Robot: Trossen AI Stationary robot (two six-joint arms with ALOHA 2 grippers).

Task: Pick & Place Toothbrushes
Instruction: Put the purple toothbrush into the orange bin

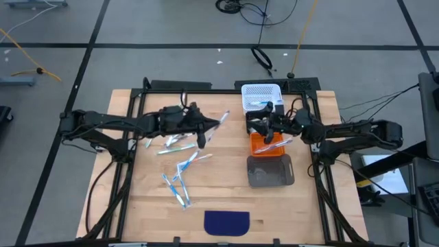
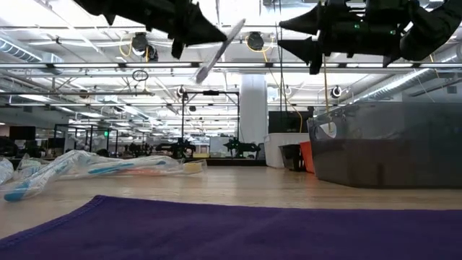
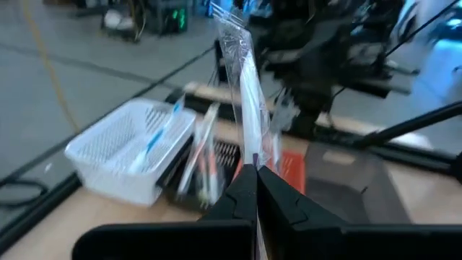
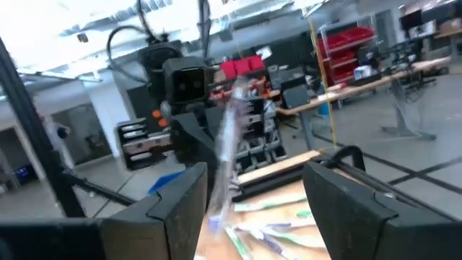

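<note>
No text — none readable anywhere.

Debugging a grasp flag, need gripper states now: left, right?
Left gripper: closed on a wrapped toothbrush, raised above the table.
Right gripper: open, holding nothing, above the orange bin.

The left arm reaches in from the left, its pincer raised off the surface with both fingers pressed together. The right arm reaches in from the right, its pincer also held high, fingers spread wide apart
</note>
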